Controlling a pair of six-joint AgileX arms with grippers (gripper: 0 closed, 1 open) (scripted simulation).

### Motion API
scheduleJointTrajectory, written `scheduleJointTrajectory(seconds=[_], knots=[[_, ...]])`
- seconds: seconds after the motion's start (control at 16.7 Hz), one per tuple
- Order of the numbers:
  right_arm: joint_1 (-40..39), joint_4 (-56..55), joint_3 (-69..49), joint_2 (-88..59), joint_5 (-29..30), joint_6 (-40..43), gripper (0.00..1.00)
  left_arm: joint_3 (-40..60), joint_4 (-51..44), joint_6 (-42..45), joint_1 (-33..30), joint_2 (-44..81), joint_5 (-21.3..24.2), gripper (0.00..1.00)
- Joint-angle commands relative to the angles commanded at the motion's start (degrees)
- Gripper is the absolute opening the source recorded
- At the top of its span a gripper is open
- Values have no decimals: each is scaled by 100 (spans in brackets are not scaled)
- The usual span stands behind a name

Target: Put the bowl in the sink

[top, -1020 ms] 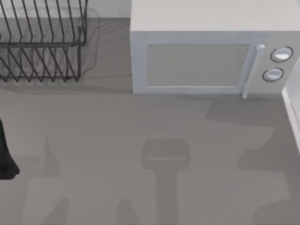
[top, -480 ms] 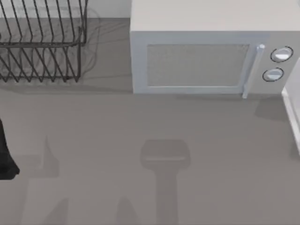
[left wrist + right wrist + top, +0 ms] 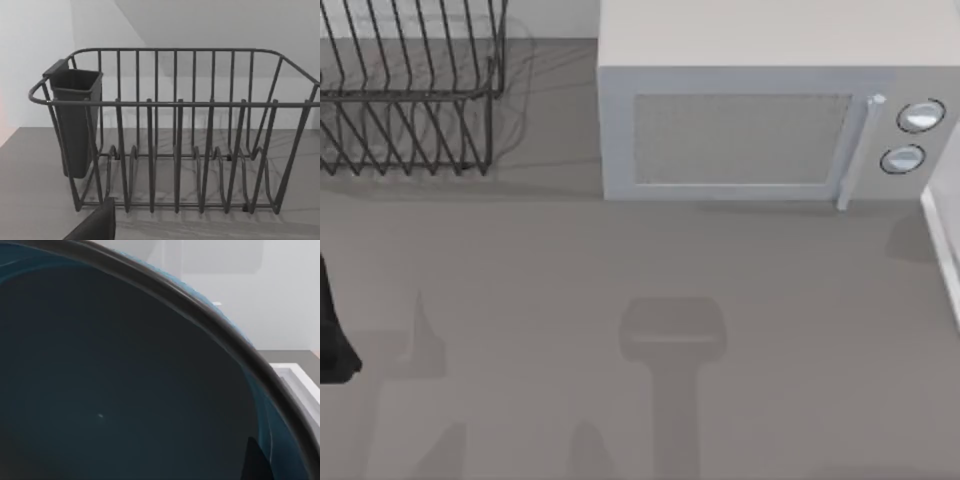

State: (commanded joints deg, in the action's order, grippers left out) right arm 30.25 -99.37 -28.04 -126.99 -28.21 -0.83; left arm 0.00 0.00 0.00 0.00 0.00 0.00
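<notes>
The bowl [image 3: 115,390] looms very close in the right wrist view, glossy dark blue-teal inside with a dark rim curving across it. One dark fingertip [image 3: 254,462] of my right gripper lies against the bowl's inside near the rim, so the gripper is shut on the bowl. Beyond the rim, the white edge of the sink [image 3: 295,382] shows. In the top view the sink [image 3: 942,235] is a white strip at the table's right edge. My left arm [image 3: 330,340] stays parked at the table's left edge.
A white microwave [image 3: 760,130] stands at the back, right of centre, door closed. A dark wire dish rack [image 3: 410,90] with a cutlery cup [image 3: 75,120] stands at the back left. Arm shadows lie on the grey tabletop [image 3: 650,260].
The large shadow on the right side of the table has slid right toward the sink edge and shrunk to a small patch. The left arm has not moved.
</notes>
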Motion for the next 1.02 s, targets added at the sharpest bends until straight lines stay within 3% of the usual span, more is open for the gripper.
scheduleJointTrajectory(seconds=[0.06,0.84,1.02], knots=[[0,0,0,0,0,0,0,0,0,0,0,0,0,100],[0,0,0,0,0,0,98,0,0,0,0,0,0,100],[0,0,0,0,0,0,100,0,0,0,0,0,0,100]])
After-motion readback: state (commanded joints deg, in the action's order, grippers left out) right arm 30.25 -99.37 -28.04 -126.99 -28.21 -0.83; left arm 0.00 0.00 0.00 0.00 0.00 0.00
